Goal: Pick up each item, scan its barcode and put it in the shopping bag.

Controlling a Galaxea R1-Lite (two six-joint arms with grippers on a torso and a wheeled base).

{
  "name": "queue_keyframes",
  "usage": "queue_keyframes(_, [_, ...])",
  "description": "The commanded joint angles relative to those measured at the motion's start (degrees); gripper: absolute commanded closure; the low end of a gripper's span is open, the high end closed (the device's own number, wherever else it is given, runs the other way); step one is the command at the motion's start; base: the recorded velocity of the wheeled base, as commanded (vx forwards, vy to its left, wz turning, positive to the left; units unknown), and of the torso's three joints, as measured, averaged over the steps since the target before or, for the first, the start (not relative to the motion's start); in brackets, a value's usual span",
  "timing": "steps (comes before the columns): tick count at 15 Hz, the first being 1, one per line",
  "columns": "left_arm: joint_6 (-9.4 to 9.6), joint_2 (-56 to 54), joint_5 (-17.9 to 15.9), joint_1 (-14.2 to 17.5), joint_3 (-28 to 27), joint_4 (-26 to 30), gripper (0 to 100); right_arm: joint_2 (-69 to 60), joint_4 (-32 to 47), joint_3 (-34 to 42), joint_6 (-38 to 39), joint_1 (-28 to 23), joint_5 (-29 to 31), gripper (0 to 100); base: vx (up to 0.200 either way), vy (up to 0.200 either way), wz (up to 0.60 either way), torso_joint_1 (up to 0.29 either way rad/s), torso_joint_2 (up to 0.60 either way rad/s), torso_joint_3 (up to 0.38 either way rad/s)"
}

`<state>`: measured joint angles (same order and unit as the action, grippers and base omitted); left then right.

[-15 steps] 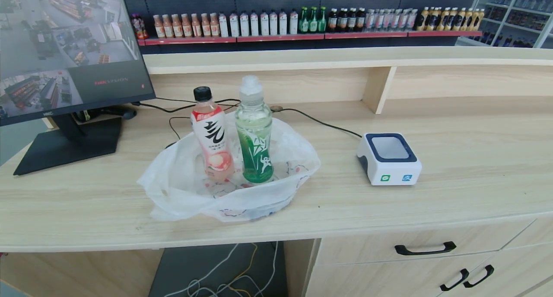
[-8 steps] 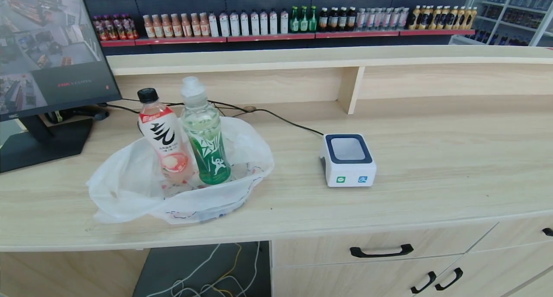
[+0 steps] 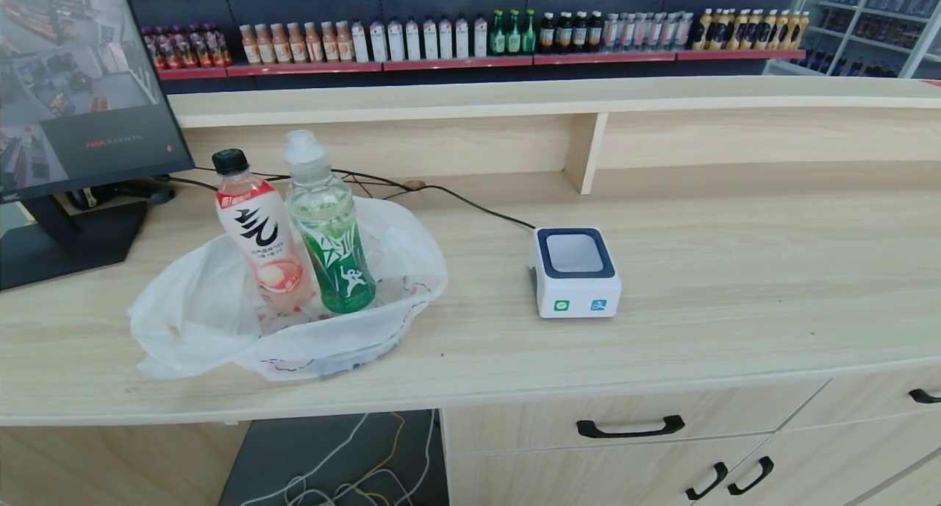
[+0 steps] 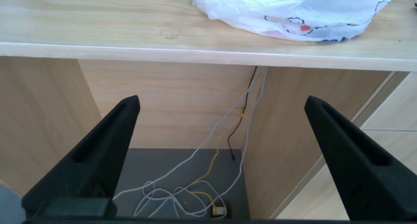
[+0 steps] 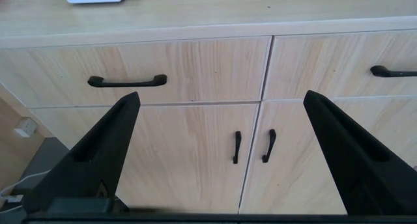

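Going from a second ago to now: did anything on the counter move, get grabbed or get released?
Nothing was moved, gripped or let go; the whole head view slid sideways, so the camera turned. The pink bottle and green bottle stand in the shopping bag, the scanner beside it, as before.

Cables (image 4: 186, 195): loose on the floor under the tabletop (image 4: 98, 22), beyond the left hand (image 4: 221, 103).
Drawer (image 5: 195, 68): black handle (image 5: 127, 81), just ahead of the right hand (image 5: 221, 97).
Monitor (image 3: 73, 87): on the tabletop, off to the left hand's side.
Shelf (image 3: 470, 63): row of bottles (image 3: 441, 39), far ahead.
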<state>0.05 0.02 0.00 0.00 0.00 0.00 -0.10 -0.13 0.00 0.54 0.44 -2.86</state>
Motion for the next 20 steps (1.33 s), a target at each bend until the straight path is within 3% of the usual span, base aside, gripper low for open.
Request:
queue_keyframes(1, [0.04,-0.02,0.00,0.00,0.00,0.00,0,0.10,0.05,0.00,-0.01,0.00,-0.04,0,0.000,0.000,0.00,0.000,0.00,0.000])
queue_keyframes(20, [0.04,-0.02,0.00,0.00,0.00,0.00,0,0.10,-0.04,0.00,-0.27,0.00,0.05,0,0.000,0.000,0.00,0.000,0.00,0.000])
